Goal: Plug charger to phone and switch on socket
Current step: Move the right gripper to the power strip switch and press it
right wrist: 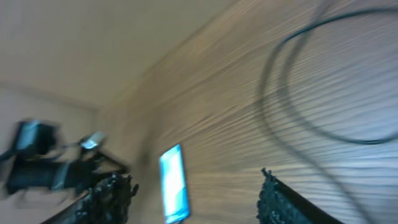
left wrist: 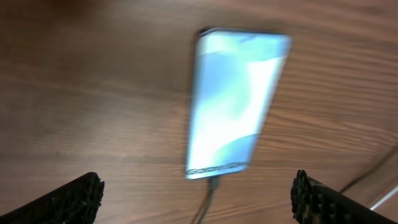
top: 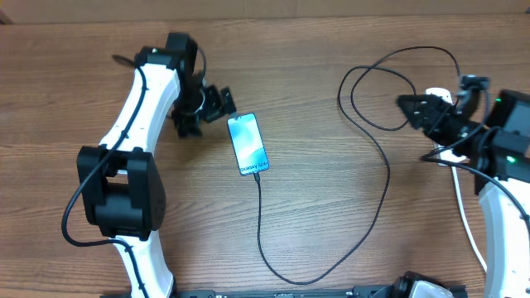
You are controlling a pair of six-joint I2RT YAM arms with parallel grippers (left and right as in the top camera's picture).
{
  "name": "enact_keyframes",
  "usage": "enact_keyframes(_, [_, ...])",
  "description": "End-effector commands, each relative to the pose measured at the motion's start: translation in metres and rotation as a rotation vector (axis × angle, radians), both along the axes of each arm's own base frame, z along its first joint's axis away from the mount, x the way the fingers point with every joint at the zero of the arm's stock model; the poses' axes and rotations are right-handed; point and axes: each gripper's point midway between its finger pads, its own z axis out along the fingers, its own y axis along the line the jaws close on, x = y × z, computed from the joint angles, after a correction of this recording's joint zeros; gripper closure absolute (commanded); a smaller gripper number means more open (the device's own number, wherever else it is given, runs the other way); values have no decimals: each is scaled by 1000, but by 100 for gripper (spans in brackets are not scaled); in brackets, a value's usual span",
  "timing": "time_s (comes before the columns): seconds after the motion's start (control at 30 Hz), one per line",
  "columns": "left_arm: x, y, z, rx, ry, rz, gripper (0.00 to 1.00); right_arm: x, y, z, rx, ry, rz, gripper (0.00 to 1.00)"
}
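**A:** Where do things lie?

**B:** The phone [top: 248,145] is flat on the wooden surface [top: 315,50], screen lit, just beside the left end effector [top: 222,105]. The charger [top: 377,215] meets the phone's lower end. From there it runs down the surface, swings round and climbs in loops toward the right arm. In the left wrist view the connector looks seated, though blur keeps me from being sure.

**A:** And the end effectors?

**B:** The left is spread wide, the right is partly open and closing, and both hold nothing. The left one hovers over the phone, with its fingertips at the far edges of its own view. The right end effector [top: 407,108] hangs above the socket [top: 437,93], which shows only as a sliver of white. Its white cord [top: 465,217] trails down past the arm.

**A:** So the switch is what's left?

**B:** That is my reading. I cannot see the switches from here.

**A:** How will things handle?

**B:** The phone is slim and glassy, so probably slippery. I would pinch it across the long edges, never on the screen. The cable is limp and light. It won't push, so it is better gripped right behind the connector. A power strip of that kind is likely light enough to skate. I would press the rocker straight down with one fingertip, not sideways.
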Motion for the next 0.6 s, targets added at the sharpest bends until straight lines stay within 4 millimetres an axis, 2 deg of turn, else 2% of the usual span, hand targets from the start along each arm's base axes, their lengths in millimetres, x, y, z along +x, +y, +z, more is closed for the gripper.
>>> enact_keyframes(0.0, [13, -22, 34, -14, -97, -73, 0, 10, -46, 6, -101, -10, -151, 44])
enact_keyframes(0.1, [19, -40, 55, -30, -155, -111, 1, 17, -74, -3, -83, 15, -240, 52])
enact_keyframes(0.33, [18, -96, 100, -132, -320, -355, 1, 38, -130, -42, -15, 136, -385, 57])
enact_keyframes(0.4, [15, -106, 106, -136, -352, -408, 0, 43, -148, -55, -28, 176, -440, 60])
enact_keyframes(0.43, [12, -114, 109, -137, -368, -445, 0, 44, -163, -65, -47, 212, -500, 63])
enact_keyframes(0.57, [8, -123, 108, -141, -367, -468, 0, 46, -197, -82, -109, 256, -617, 76])
